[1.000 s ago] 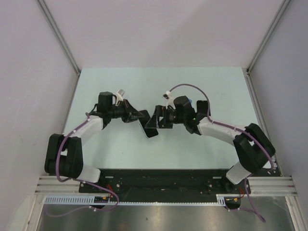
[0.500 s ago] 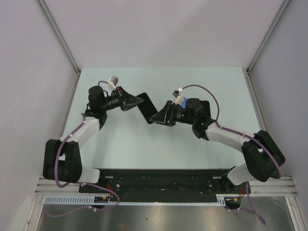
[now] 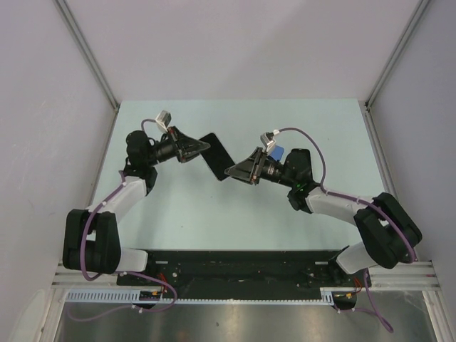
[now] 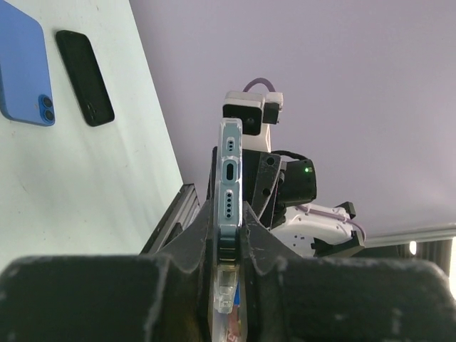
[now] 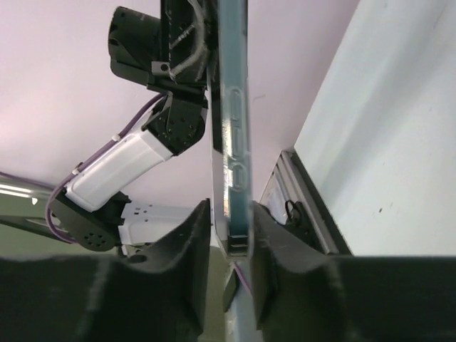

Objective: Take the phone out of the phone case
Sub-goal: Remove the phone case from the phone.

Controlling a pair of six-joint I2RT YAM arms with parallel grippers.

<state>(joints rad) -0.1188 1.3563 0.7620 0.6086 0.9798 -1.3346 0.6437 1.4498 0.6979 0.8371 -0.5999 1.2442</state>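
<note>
We see the cased phone [image 3: 216, 157] up in the air over the middle of the table [image 3: 214, 214]. The left gripper [image 3: 203, 144] is at its back left end and the right gripper [image 3: 231, 172] is at its front right end. A second phone [image 4: 21, 64] and a third phone [image 4: 85, 78] lie flat on the table, side by side and a little apart.

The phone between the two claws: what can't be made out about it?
- Top view: the phone is a small dark slab; its clear case cannot be told apart.
- Both wrist views: edge-on only, screen and back unseen.
- Left wrist view: the left claw hides its near end.
- Right wrist view: the top edge cuts off its far end.
</note>
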